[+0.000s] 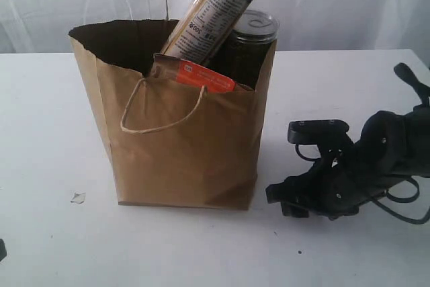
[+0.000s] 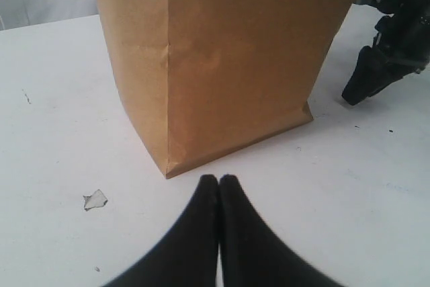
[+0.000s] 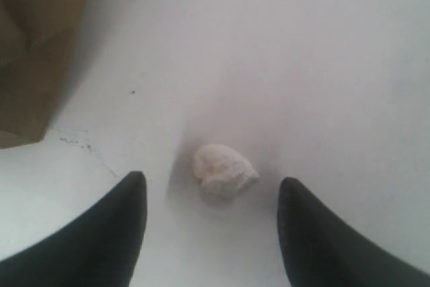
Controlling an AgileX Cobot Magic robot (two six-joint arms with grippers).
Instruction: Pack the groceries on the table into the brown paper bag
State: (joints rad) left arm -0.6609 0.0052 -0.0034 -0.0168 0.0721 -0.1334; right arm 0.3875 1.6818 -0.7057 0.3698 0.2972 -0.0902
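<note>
The brown paper bag (image 1: 181, 139) stands upright on the white table (image 1: 47, 119). A long pasta packet (image 1: 209, 11), a dark can with a silvery top (image 1: 254, 31) and a brown-orange pouch (image 1: 201, 75) stick out of its mouth. My right gripper (image 1: 282, 201) rests low on the table to the right of the bag. It is open (image 3: 212, 178), with only a small white lump (image 3: 224, 171) lying just ahead of its fingertips. My left gripper (image 2: 219, 179) is shut and empty, pointing at the bag's (image 2: 222, 58) near bottom corner.
A small white crumb (image 1: 78, 197) lies on the table left of the bag, also seen beside my left gripper as the crumb (image 2: 95, 199). The right arm's dark body (image 1: 396, 152) and cables fill the right side. The bag's edge (image 3: 33, 45) is near my right gripper.
</note>
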